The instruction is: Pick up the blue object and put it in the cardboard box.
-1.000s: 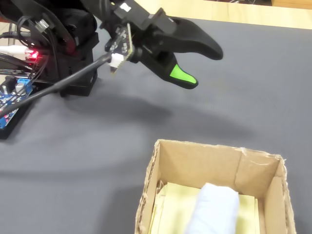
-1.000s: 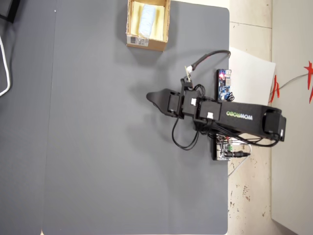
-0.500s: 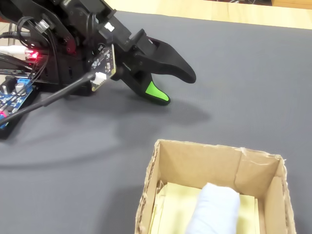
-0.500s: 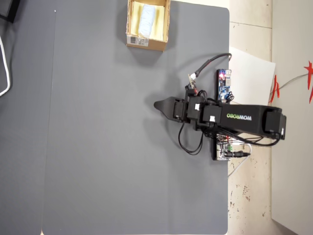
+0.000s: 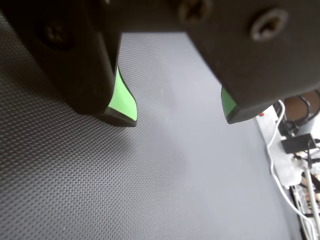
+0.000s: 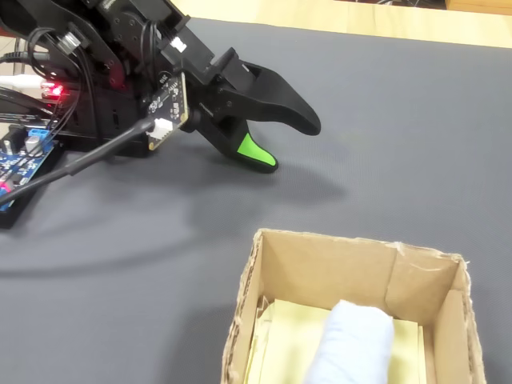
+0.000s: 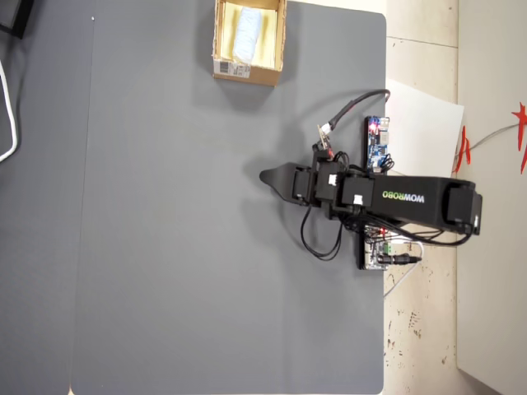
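I'm getting bright, even light from above; the gripper (image 6: 293, 146) throws a soft shadow toward four o'clock on the mat (image 6: 416, 120). Wrist feed: jaws blurred, mat weave sharp.

over the last second the pincer (image 6: 290, 146) drops from mid-air to just above the tabletop (image 6: 384, 136) and pulls back toward the arm's base; jaws apart, nothing between them.

You see a dark grey mat (image 7: 181, 247) over the table | the cardboard box (image 7: 249, 72) sits on it at the top edge in the overhead view | the arm's base (image 6: 120, 96) stands on the mat's right side there.
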You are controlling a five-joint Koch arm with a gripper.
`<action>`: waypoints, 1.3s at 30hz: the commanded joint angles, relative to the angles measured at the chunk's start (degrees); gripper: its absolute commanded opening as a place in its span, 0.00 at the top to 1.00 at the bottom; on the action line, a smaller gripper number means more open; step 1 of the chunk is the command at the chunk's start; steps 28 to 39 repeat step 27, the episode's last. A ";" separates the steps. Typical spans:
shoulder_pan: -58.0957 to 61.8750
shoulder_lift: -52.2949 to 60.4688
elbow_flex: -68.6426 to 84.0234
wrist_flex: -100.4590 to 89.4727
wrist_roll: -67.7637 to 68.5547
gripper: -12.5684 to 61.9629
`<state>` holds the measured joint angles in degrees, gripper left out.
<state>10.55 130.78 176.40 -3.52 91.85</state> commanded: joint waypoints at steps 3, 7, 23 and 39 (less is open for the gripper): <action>-0.09 5.01 2.29 7.38 0.88 0.38; 0.18 4.92 2.29 6.94 0.88 0.38; 0.18 4.92 2.29 6.94 0.97 0.38; 0.18 4.92 2.29 6.94 0.88 0.38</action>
